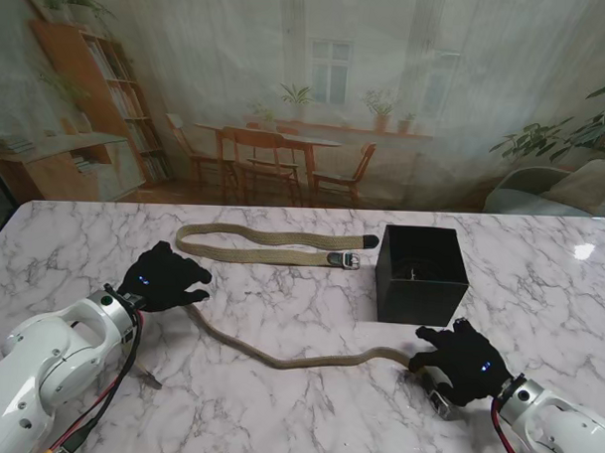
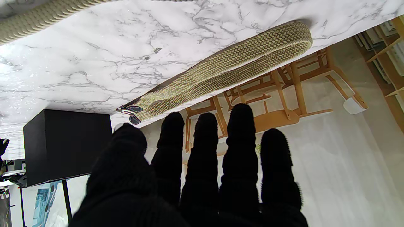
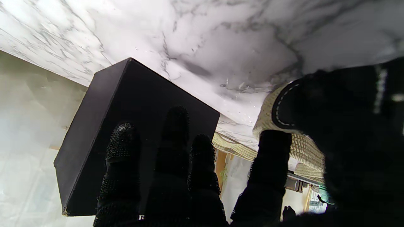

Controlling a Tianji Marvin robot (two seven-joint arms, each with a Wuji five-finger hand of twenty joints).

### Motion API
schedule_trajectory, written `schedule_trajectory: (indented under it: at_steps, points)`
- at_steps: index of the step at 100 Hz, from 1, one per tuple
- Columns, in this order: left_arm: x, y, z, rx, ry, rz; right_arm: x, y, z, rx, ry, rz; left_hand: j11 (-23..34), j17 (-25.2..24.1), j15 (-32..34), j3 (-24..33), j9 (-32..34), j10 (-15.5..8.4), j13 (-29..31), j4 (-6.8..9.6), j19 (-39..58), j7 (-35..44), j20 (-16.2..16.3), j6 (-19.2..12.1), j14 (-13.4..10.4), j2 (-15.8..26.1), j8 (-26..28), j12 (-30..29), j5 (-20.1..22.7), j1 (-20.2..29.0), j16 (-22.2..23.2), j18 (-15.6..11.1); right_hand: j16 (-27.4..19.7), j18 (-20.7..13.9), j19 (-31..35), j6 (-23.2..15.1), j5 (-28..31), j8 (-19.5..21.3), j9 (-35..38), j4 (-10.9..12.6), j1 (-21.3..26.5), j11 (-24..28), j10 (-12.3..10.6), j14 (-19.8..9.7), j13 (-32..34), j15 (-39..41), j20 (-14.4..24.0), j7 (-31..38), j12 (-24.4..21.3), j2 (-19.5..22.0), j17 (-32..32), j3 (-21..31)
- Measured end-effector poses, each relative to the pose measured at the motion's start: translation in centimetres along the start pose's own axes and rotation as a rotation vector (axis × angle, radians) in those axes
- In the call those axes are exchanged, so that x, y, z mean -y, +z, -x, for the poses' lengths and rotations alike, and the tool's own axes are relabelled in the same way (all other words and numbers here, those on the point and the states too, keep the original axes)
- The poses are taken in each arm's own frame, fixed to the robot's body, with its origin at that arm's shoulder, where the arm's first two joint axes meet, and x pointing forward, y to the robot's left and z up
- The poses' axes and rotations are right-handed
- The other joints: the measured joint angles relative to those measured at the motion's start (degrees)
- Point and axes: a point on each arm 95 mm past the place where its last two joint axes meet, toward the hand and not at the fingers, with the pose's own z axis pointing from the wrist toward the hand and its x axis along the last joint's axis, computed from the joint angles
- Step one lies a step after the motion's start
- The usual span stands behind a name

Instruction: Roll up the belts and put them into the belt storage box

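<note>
A tan woven belt (image 1: 308, 361) lies across the near part of the marble table, running from my left hand (image 1: 166, 278) to my right hand (image 1: 464, 361). The left hand rests over its left end with fingers (image 2: 205, 157) stretched out and holding nothing; that belt (image 2: 31, 19) shows beside it. My right hand (image 3: 195, 183) is part open over the belt's leather-tipped end (image 3: 303, 148), not yet holding it. A second tan belt (image 1: 272, 240) lies folded double farther from me, its buckle (image 1: 346, 259) beside the black storage box (image 1: 420, 273). The box is upright and open-topped.
The box (image 3: 126, 104) stands just beyond my right hand's fingers. The folded belt (image 2: 227, 66) lies ahead of my left hand, near the table's far edge. Bare marble (image 1: 300, 306) separates the two belts.
</note>
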Motion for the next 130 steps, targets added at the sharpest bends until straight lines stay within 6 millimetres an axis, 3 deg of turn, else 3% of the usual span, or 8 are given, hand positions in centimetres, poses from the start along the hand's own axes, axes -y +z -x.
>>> schedule_trajectory:
  at_steps: [11,21,29,34,47,64,95,130]
  points:
    - [0.0,0.0,0.0,-0.001,-0.001,0.001,-0.1,0.2,-0.1,0.001,0.006,0.007,0.0,0.0,0.0,0.0,0.0,0.0,0.0,0.0,0.0,0.0,0.0,0.0,0.0,0.0,0.0,0.0,0.0,0.0,0.0,0.0,0.0,0.2,0.0,-0.4,0.9,6.2,0.0,0.0,-4.3,0.0,0.7,0.5,-1.0,0.0,0.0,6.9,0.0,-0.1,0.0,-0.9]
    - [-0.1,0.1,-0.1,-0.001,-0.002,0.003,-0.1,0.3,-0.1,0.003,0.012,0.004,0.0,0.0,0.0,0.0,0.0,0.0,0.0,0.0,0.0,0.0,0.0,0.0,0.0,0.0,0.0,0.0,0.0,0.0,0.0,0.0,-0.5,0.2,0.0,0.5,1.5,8.2,0.0,0.0,-5.6,0.1,0.5,0.5,-1.0,0.0,0.0,8.3,0.0,0.0,0.0,-1.3]
    - [-0.1,0.1,-0.1,-0.001,-0.002,0.004,-0.1,0.3,-0.1,0.004,0.019,0.003,0.0,0.0,0.0,0.0,0.0,0.0,0.0,0.0,0.0,0.0,0.0,0.0,0.0,0.0,0.0,0.0,0.0,0.0,0.0,0.0,-0.5,0.2,0.0,2.2,3.1,8.8,0.9,0.0,-5.6,0.1,-1.0,0.5,-0.8,0.0,-0.1,8.9,0.1,3.9,0.2,-2.9]
    - [-0.1,0.1,-0.1,-0.001,-0.002,0.004,-0.1,0.4,-0.1,0.005,0.023,0.002,0.0,0.0,0.0,0.0,0.0,0.0,0.0,0.0,0.0,0.0,0.0,0.0,0.0,0.0,0.0,0.0,0.0,0.0,0.0,0.0,-0.5,0.2,0.0,3.1,4.2,8.7,2.4,-0.9,-5.6,0.7,-1.7,0.5,-0.7,0.0,-0.1,9.0,0.1,5.7,0.3,-4.5]
    - [-0.1,0.1,-0.1,-0.001,-0.002,0.004,-0.1,0.5,-0.2,0.011,0.041,-0.003,0.0,0.0,0.0,0.0,0.0,0.0,0.0,0.0,0.0,0.0,0.0,0.0,0.0,0.0,0.0,0.0,0.0,0.0,0.0,0.0,-0.7,0.2,0.0,3.7,4.9,4.5,12.5,-5.9,-4.2,0.7,-6.9,0.5,1.1,0.0,-0.5,15.7,0.1,8.2,1.8,-7.7]
    - [-0.1,0.1,-0.1,0.0,-0.004,0.006,0.0,0.7,-0.5,0.019,0.08,0.001,0.0,0.0,0.0,0.0,0.0,0.0,0.0,0.0,0.0,0.0,0.0,0.0,0.0,0.0,0.0,0.0,0.0,0.0,0.0,0.0,-0.7,0.0,0.8,3.8,6.8,3.9,21.9,-7.0,-1.2,2.0,-9.3,-0.8,3.4,0.0,-0.6,24.1,1.5,8.3,3.2,-7.8]
    - [-0.1,0.1,-0.1,-0.001,-0.006,0.008,0.2,1.1,-0.8,0.019,0.135,0.016,0.0,0.0,0.0,0.0,0.0,0.0,0.0,0.0,0.0,0.0,0.0,0.0,0.0,0.0,0.0,0.0,0.0,0.0,0.0,0.0,0.5,-0.6,1.4,5.4,15.9,0.4,31.1,-7.5,-0.8,2.2,-9.1,-1.1,6.7,0.0,-0.6,29.3,5.5,8.9,4.3,-7.7]
    - [-0.1,0.1,-0.1,0.0,-0.007,0.007,0.5,1.5,-1.3,0.006,0.211,0.045,0.0,0.0,0.0,0.0,0.0,0.0,0.0,0.0,0.0,0.0,0.0,0.0,0.0,0.0,0.0,0.0,0.0,0.0,0.0,0.0,10.2,-1.3,10.1,15.2,25.9,2.6,42.3,-5.8,-0.9,4.7,-3.4,1.4,17.0,14.0,3.9,29.9,9.9,9.5,11.0,-2.7]
